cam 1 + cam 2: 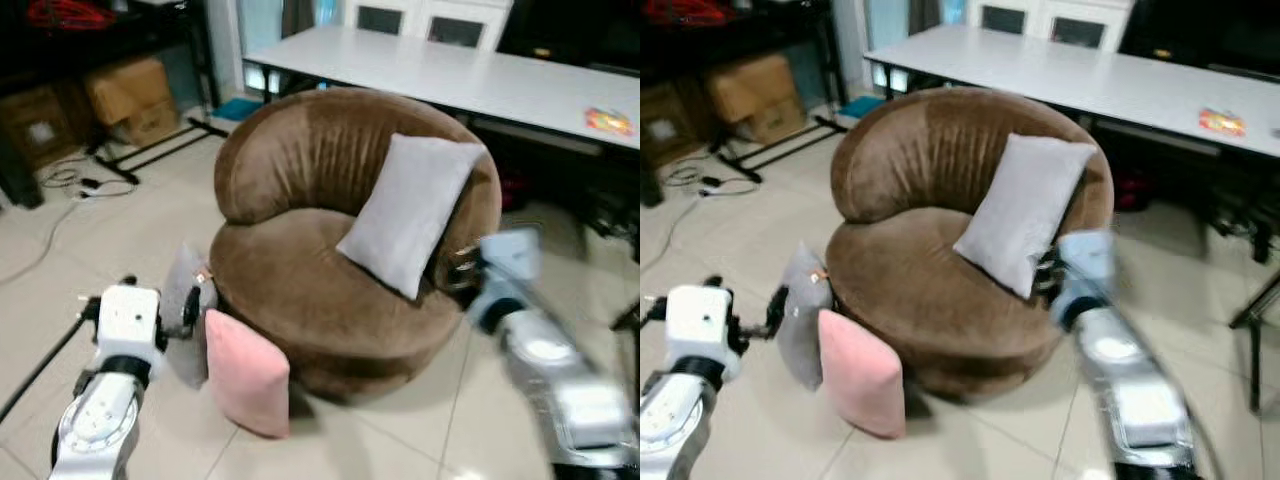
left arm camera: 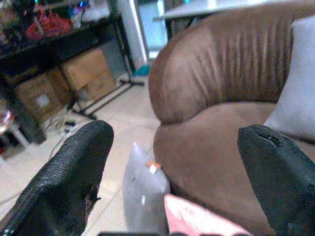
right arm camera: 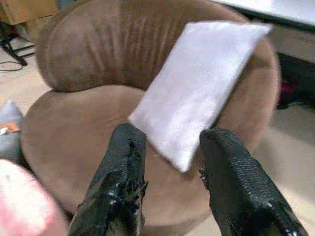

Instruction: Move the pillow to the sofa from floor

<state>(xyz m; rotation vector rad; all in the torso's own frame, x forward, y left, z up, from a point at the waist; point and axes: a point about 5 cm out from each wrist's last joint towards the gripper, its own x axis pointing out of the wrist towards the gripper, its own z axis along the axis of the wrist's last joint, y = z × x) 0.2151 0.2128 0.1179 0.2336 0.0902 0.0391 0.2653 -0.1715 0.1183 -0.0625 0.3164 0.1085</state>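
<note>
A round brown sofa (image 1: pixel 330 250) sits in the middle of the head views, and a light grey pillow (image 1: pixel 410 212) leans on its backrest at centre right, long axis tilted from upper right down to lower left. On the tiled floor (image 1: pixel 400 440) at lower left, a pink pillow (image 1: pixel 247 373) stands upright against the sofa's base, its long axis near vertical; just behind it a grey pillow (image 1: pixel 183 310) also stands on end, touching the sofa.

The left gripper (image 1: pixel 190 308) is at the lower left, beside the grey floor pillow. Its wrist view shows the fingers (image 2: pixel 69 182) spread wide apart, nothing between them, with an orange tag (image 2: pixel 153 166) on the grey pillow's upper corner.

The right gripper (image 3: pixel 170 182) is blurred at right in the head views — its wrist view shows the fingers parted and empty, just before the light grey pillow's lower corner.
</note>
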